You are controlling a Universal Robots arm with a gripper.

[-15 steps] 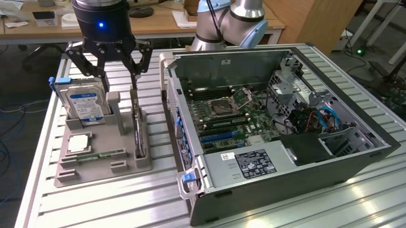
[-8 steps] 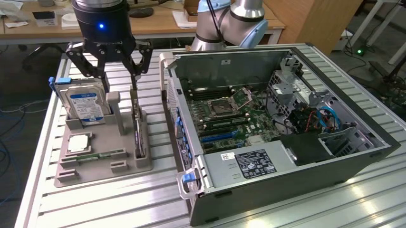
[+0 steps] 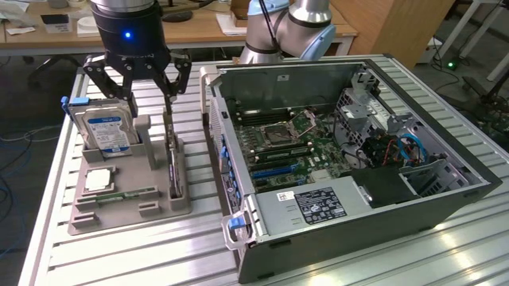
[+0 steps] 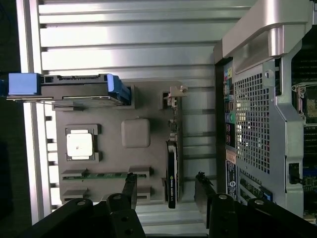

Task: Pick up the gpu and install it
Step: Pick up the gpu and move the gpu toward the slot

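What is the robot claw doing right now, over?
Claw open, above the card. Card upright in grey holder, not held. Nothing in the way.

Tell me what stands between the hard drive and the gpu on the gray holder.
Only a raised gray block stands between the hard drive and the gpu; nothing loose lies there. The exterior view shows it.

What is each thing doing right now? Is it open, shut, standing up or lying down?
gpu: standing on edge in the grey holder, not installed.
gripper: open, straddling the gpu, not gripping.
hard drive: upright in the grey holder.
processor chip: lying flat in the grey holder.
computer case: lying down, side open.
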